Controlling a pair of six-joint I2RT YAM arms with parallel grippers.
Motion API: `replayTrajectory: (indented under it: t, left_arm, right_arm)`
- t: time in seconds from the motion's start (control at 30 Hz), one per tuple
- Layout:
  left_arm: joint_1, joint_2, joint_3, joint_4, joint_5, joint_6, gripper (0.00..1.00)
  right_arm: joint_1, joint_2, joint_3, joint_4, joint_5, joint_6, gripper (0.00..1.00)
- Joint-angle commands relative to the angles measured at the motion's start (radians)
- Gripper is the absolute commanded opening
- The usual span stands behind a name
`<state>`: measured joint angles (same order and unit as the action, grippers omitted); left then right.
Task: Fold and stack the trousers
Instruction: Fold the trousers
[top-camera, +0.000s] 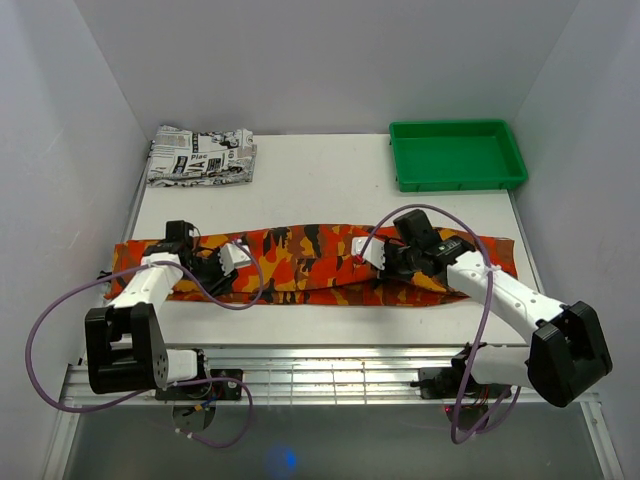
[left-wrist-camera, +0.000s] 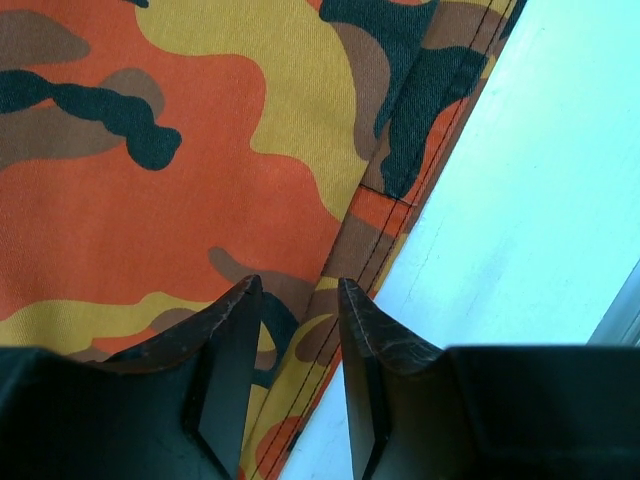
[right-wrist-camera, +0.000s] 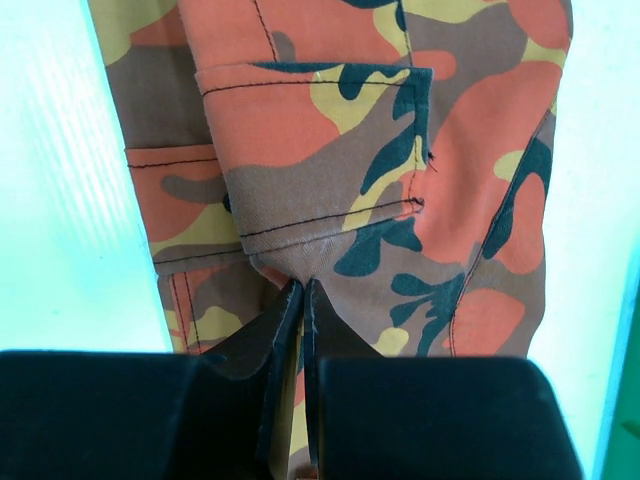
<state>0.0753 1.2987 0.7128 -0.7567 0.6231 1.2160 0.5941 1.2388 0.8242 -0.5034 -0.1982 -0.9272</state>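
Observation:
The trousers (top-camera: 300, 262), in orange, yellow, brown and black camouflage, lie stretched in a long band across the table from left to right. My left gripper (top-camera: 232, 257) rests over their left part. In the left wrist view its jaws stand apart, open (left-wrist-camera: 298, 290), with the stitched edge of the trousers (left-wrist-camera: 180, 180) running under the gap beside bare table. My right gripper (top-camera: 368, 252) is over the right part. In the right wrist view it is shut (right-wrist-camera: 303, 287) on a pinched fold of the trousers (right-wrist-camera: 460, 150), just below a pocket flap.
A folded black-and-white newspaper-print garment (top-camera: 201, 155) lies at the back left. A green tray (top-camera: 457, 153) stands at the back right. Bare white table (top-camera: 320, 190) shows behind the trousers. Purple cables loop from both arms near the front edge.

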Motion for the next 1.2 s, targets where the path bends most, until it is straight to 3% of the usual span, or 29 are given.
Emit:
replayTrajectory:
  t: [0.0, 0.2, 0.47, 0.57, 0.6, 0.7, 0.8, 1.0, 1.17]
  left_arm:
    - [-0.015, -0.016, -0.010, 0.028, 0.021, 0.011, 0.48]
    - [-0.057, -0.006, -0.044, 0.077, -0.011, 0.011, 0.52]
    - [-0.092, 0.028, -0.049, 0.145, -0.029, -0.026, 0.49]
    - [-0.094, 0.043, -0.046, 0.165, -0.043, -0.039, 0.41]
    - [-0.094, 0.047, -0.044, 0.166, -0.046, -0.041, 0.31]
    - [-0.094, 0.040, -0.047, 0.168, -0.054, -0.033, 0.13]
    - [-0.094, 0.019, -0.047, 0.166, -0.049, -0.035, 0.00]
    - [-0.092, -0.013, 0.007, 0.103, -0.007, -0.047, 0.00]
    - [-0.081, -0.064, 0.118, -0.085, 0.039, 0.005, 0.00]
  right_arm:
    - [-0.045, 0.010, 0.065, -0.007, -0.064, 0.030, 0.08]
    - [-0.120, 0.045, 0.119, -0.011, -0.130, 0.089, 0.08]
    - [-0.165, 0.091, 0.165, -0.037, -0.202, 0.123, 0.08]
    - [-0.169, 0.099, 0.173, -0.043, -0.207, 0.125, 0.08]
    - [-0.171, 0.100, 0.173, -0.044, -0.208, 0.125, 0.08]
    - [-0.180, 0.102, 0.173, -0.047, -0.210, 0.123, 0.08]
    - [-0.185, 0.102, 0.173, -0.050, -0.213, 0.123, 0.08]
    - [-0.197, 0.102, 0.187, -0.061, -0.216, 0.108, 0.08]
    - [-0.198, 0.074, 0.211, -0.142, -0.245, 0.045, 0.08]
